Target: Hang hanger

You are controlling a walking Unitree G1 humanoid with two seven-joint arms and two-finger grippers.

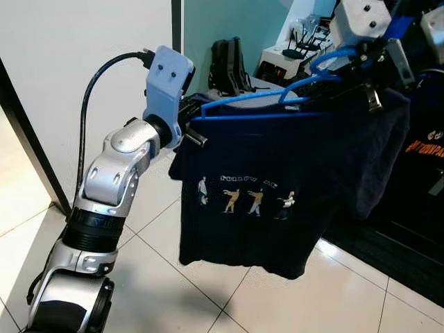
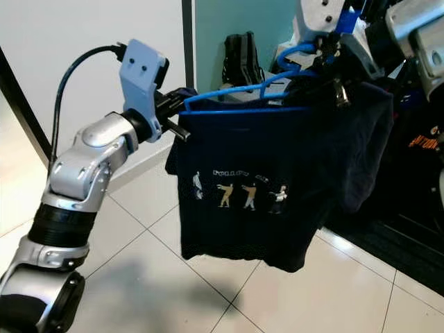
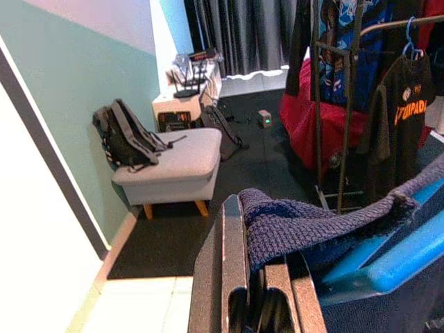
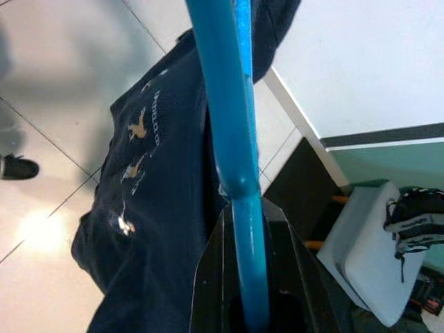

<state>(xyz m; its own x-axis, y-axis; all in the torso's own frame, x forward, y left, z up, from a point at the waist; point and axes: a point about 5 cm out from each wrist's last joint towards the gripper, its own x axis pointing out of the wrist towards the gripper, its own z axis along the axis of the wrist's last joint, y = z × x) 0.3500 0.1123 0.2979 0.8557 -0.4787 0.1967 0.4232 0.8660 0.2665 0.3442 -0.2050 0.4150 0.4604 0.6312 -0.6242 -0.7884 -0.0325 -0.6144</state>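
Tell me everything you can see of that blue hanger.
The blue hanger looks like smooth plastic, with a hook and a straight lower bar. A dark navy T-shirt printed with small figures hangs from it. It is held in the air above the tiled floor: the left gripper pinches one end with cloth, the right gripper clamps near the hook.

One blue hanger (image 1: pixel 257 104), clamped at one end and near the hook in my fingers. One navy t-shirt (image 1: pixel 277 187) draped on it, four small printed figures (image 1: pixel 246 200) across its front. Past my left fingers: one grey ottoman (image 3: pixel 173 166), one black backpack (image 3: pixel 125 139) on it, one clothes rack (image 3: pixel 347 104).
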